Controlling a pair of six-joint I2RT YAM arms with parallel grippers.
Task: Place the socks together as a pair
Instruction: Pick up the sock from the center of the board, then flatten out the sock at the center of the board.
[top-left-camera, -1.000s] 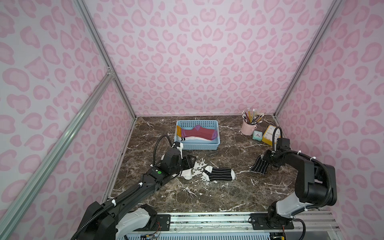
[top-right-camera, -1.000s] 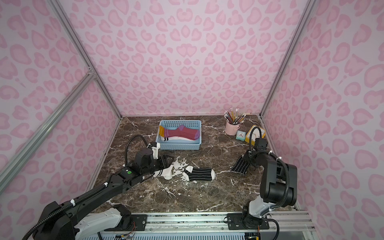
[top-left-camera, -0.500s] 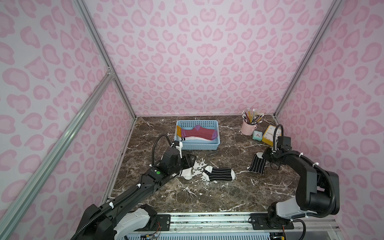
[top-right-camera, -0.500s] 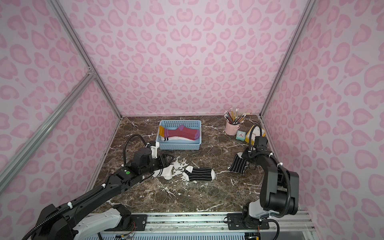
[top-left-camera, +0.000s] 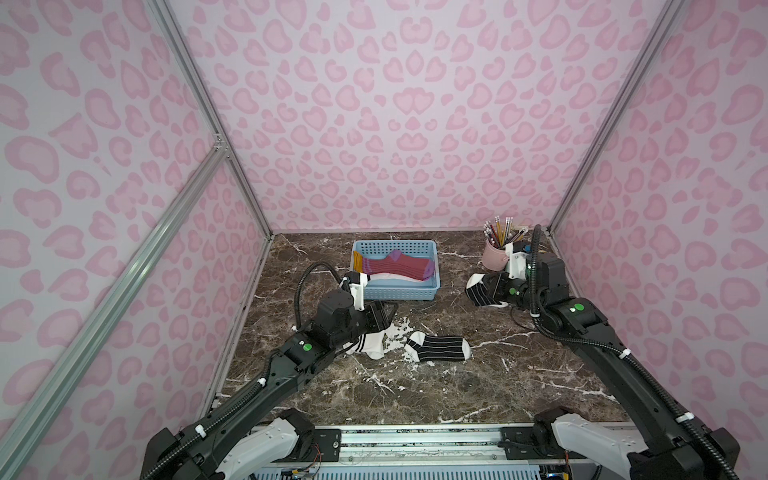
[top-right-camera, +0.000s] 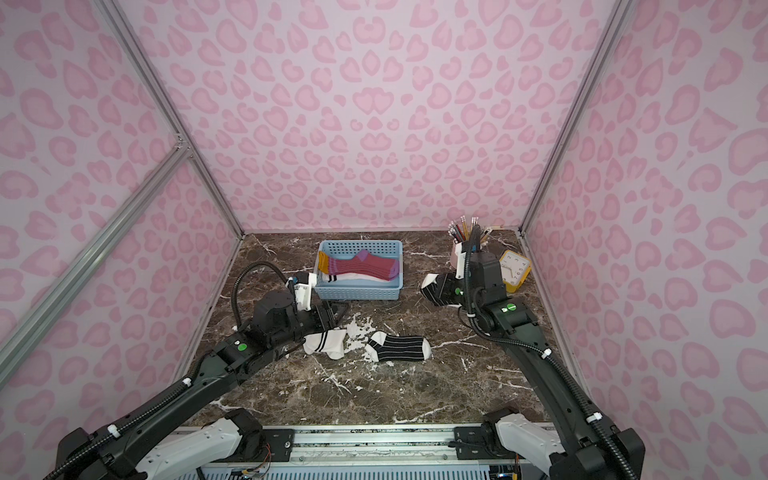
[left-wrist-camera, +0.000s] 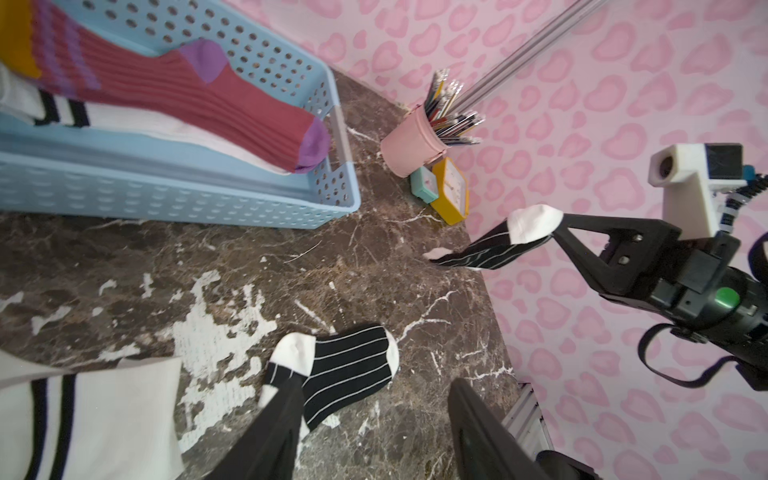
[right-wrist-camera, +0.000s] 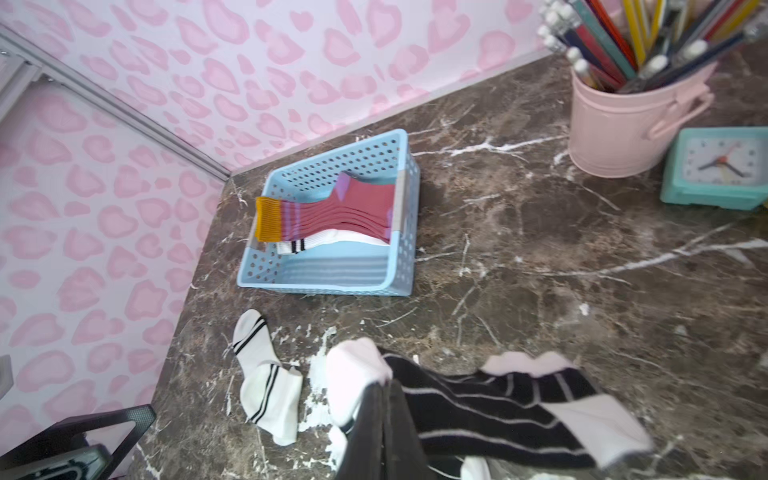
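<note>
Right fingers (right-wrist-camera: 374, 436) pinching black sock (right-wrist-camera: 478, 411); left fingers (left-wrist-camera: 266, 436) standing spread, empty. Step: pickup. Next likely calling for carrying to mate (top-left-camera: 440, 348).

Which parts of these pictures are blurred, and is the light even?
Right wrist view: the black striped sock in the right hand is soft, close to the lens. Left wrist view: the blue basket looks sharp. Both top views: sharp, evenly lit.

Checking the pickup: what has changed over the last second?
The right gripper closed on the right-hand black striped sock and lifted it clear of the table, drawing it inward. The open left gripper rose a little; the white sock, middle black striped sock and blue basket stayed put.
</note>
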